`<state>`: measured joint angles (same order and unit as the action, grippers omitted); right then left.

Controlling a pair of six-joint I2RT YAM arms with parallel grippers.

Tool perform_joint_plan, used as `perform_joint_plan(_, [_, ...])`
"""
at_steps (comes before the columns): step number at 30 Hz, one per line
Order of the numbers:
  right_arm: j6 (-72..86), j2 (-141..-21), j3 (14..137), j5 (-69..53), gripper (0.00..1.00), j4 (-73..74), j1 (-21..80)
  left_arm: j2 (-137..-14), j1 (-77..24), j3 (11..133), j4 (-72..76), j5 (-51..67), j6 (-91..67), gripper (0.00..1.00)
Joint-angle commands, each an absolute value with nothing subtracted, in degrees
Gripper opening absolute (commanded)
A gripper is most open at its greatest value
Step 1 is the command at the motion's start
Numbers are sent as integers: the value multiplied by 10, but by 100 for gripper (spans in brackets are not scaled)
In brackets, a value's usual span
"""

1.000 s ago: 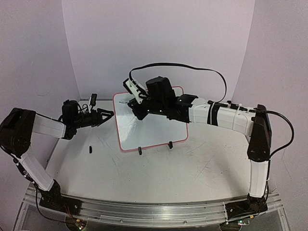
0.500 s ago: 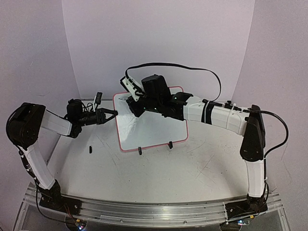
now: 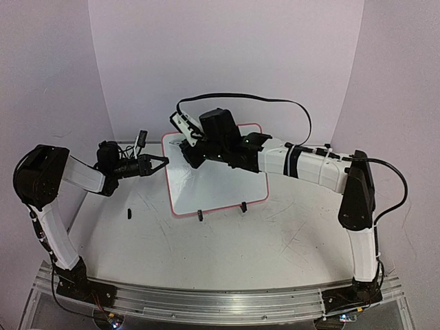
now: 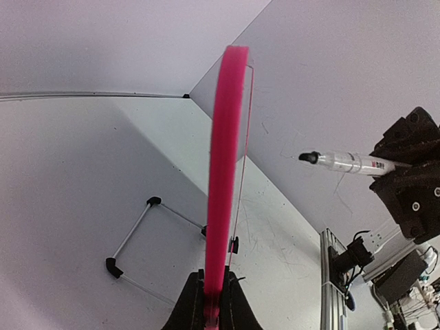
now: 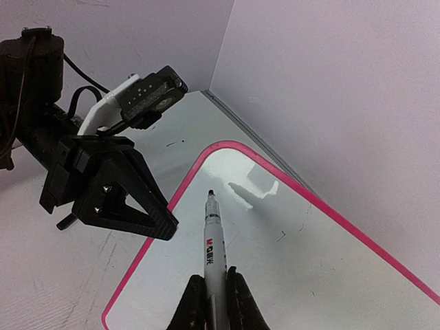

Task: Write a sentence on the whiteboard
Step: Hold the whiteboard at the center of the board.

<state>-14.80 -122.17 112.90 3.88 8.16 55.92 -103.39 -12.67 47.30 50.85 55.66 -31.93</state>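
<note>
Lilac backdrop behind, scuffed white bench (image 3: 206, 261) below: your whiteboard (image 3: 227, 189) sits mid-bench toward the back. Your left hand (image 4: 213, 301) is pinched shut on its pink left rim, steadying it. Your right hand (image 5: 213, 297) is clamped on the marker (image 5: 214, 251), tip poised over the board's far-left corner; whether it touches, I cannot tell. No words show, only faint specks, so by my reckoning the whole sentence remains to be written.

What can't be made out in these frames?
Right wrist view: whether the marker tip touches the whiteboard; picture edges cut off much of the board.
Left wrist view: board seen edge-on, writing face hidden.
Top view: the right arm covers part of the board's far half.
Top view: small black item on table, too small to identify.
</note>
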Motion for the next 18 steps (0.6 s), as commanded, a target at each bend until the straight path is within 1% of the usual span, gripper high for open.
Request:
perform_joint_plan(1, [-142, -1230, 1161, 42, 0, 70, 559, -1038, -129, 487, 528, 564, -295, 4])
perform_joint_plan(4, [-138, -1236, 1167, 40, 0, 71, 560, -1038, -128, 486, 529, 566, -281, 0])
perform_joint_plan(18, [-138, -1255, 1193, 60, 0, 73, 559, -1035, -128, 484, 529, 572, -269, 0])
